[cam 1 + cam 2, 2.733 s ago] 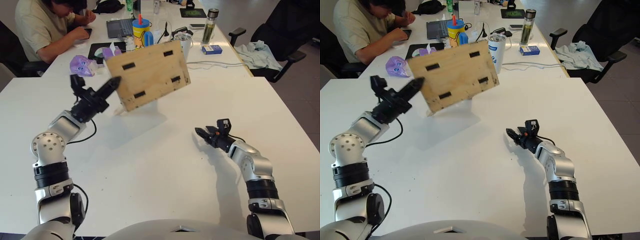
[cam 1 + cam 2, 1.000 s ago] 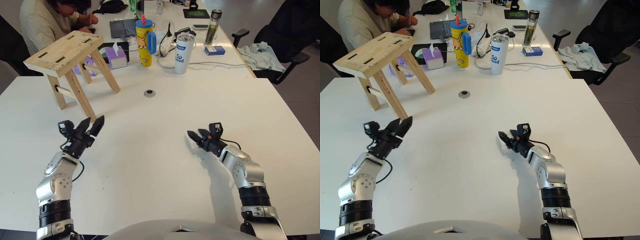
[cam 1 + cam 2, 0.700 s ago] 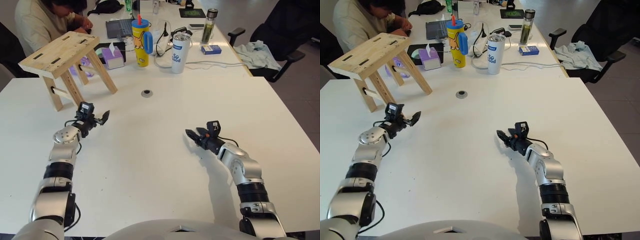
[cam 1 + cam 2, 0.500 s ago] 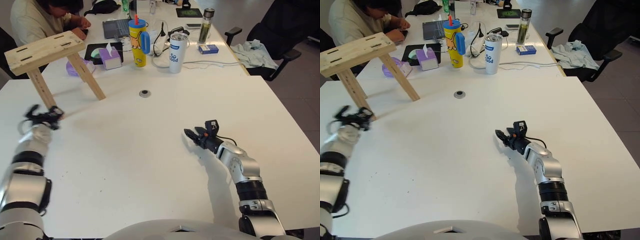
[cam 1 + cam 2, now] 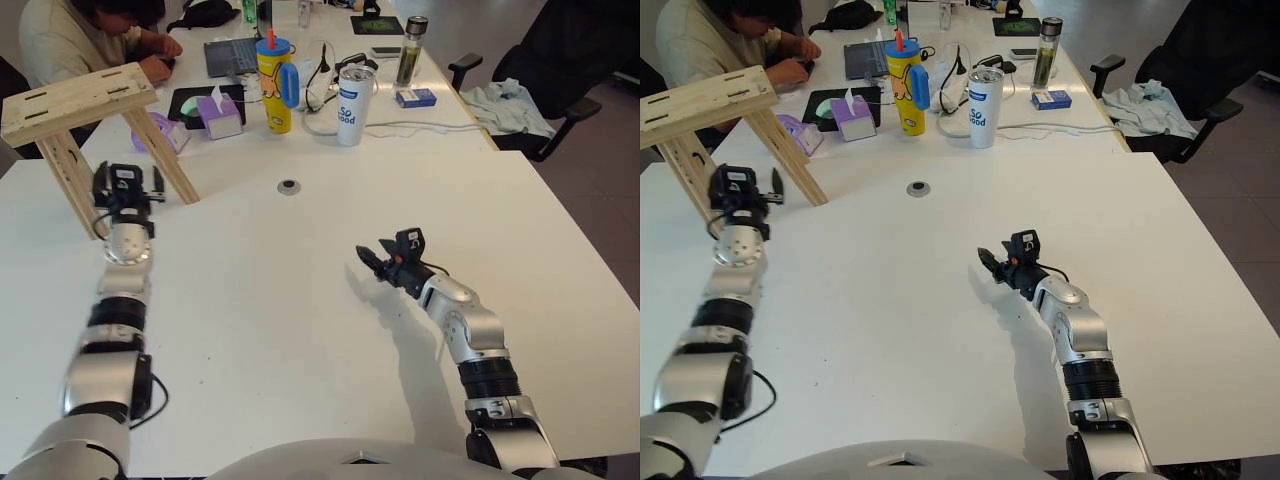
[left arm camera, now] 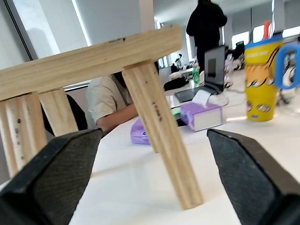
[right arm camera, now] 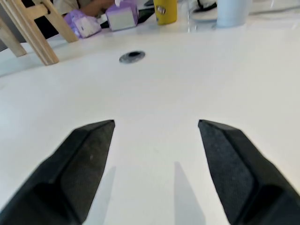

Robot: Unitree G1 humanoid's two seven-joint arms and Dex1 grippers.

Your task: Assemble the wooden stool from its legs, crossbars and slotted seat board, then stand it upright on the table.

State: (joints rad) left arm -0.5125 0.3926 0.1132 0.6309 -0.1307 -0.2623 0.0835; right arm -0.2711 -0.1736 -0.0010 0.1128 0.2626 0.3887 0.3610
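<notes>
Hovering spread and empty, the left gripper faces the near legs of the pale wooden slotted-seat stool, which stands assembled and upright at the white table's far left; the right gripper, likewise spread empty, lies mid-table, so the task looks finished

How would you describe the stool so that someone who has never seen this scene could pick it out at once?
Start at the white table and look to its far left corner. There the stool stands upright on splayed legs, near a purple tissue box and a yellow cup. It alone is bare wood, with dark slots in its flat seat.
</notes>
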